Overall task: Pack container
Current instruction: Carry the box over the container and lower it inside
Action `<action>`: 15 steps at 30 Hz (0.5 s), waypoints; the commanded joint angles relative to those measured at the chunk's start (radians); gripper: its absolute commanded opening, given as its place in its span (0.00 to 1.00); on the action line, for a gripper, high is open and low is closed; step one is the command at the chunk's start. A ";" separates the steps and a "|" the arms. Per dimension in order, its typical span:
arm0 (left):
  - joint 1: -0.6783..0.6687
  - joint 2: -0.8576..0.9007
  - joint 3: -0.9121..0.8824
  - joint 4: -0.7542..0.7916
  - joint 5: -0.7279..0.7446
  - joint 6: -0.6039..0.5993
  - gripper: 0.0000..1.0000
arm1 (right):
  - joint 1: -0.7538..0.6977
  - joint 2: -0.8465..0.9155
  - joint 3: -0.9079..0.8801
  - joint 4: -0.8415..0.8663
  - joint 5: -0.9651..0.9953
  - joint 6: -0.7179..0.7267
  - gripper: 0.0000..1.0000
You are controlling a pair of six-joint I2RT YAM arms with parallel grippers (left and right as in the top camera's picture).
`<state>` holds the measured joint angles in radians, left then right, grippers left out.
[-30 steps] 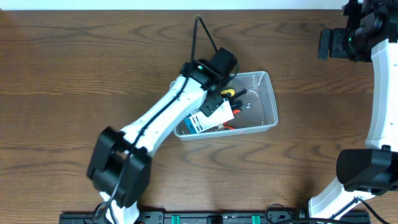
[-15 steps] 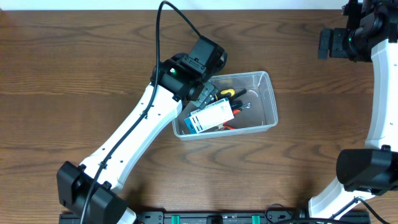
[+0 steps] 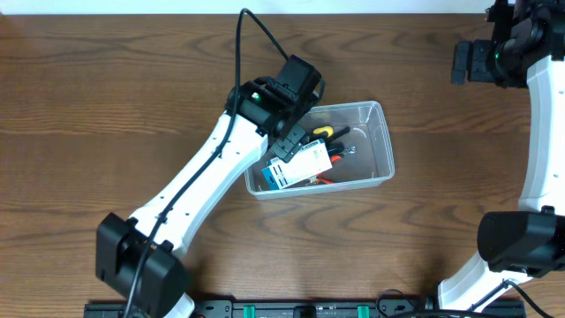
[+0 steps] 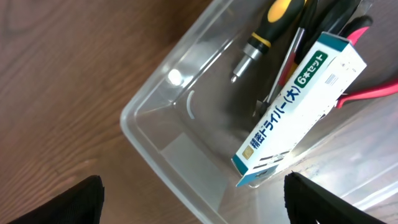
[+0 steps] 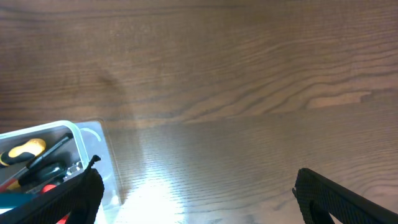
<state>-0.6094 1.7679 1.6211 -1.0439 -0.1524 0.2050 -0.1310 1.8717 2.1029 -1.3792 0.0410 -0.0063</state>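
The clear rectangular plastic container (image 3: pixel 374 148) stands on the brown wooden counter (image 3: pixel 106 88) near its centre. Inside lie a blue-and-white cardboard box (image 4: pixel 298 112), a yellow-and-black-handled screwdriver (image 4: pixel 264 31) and a red-handled tool (image 4: pixel 367 93). The box lies diagonally across the tools. One end sits near the container wall and the other rests on the red handles.

The left gripper (image 4: pixel 193 193) hovers over the left end of the container. Its fingers are spread wide with nothing between them. The right gripper (image 5: pixel 199 196) is also spread and empty. It is parked well apart from the container, at the far right of the counter.

Hazards, as judged from this position:
- A descending left finger may strike the thick rim. The light container would then slide or tip.
- Contact with the raised end of the box may lever it out over the wall.
- The see-through wall is hard to locate, so clearance may be misjudged.
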 commanded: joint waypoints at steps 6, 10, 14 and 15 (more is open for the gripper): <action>0.001 0.045 -0.012 -0.006 0.126 -0.019 0.53 | 0.001 -0.006 0.006 -0.001 0.000 0.017 0.99; 0.001 0.045 -0.012 -0.010 0.196 -0.019 0.11 | 0.001 -0.006 0.006 -0.001 0.000 0.017 0.99; 0.001 0.045 -0.012 -0.022 0.298 -0.020 0.06 | 0.001 -0.006 0.006 -0.001 0.000 0.017 0.99; 0.001 0.045 -0.012 -0.026 0.319 -0.021 0.06 | 0.001 -0.006 0.006 -0.001 0.000 0.017 0.99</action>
<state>-0.6094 1.8050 1.6157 -1.0569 0.0578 0.1837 -0.1310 1.8717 2.1029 -1.3796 0.0410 -0.0063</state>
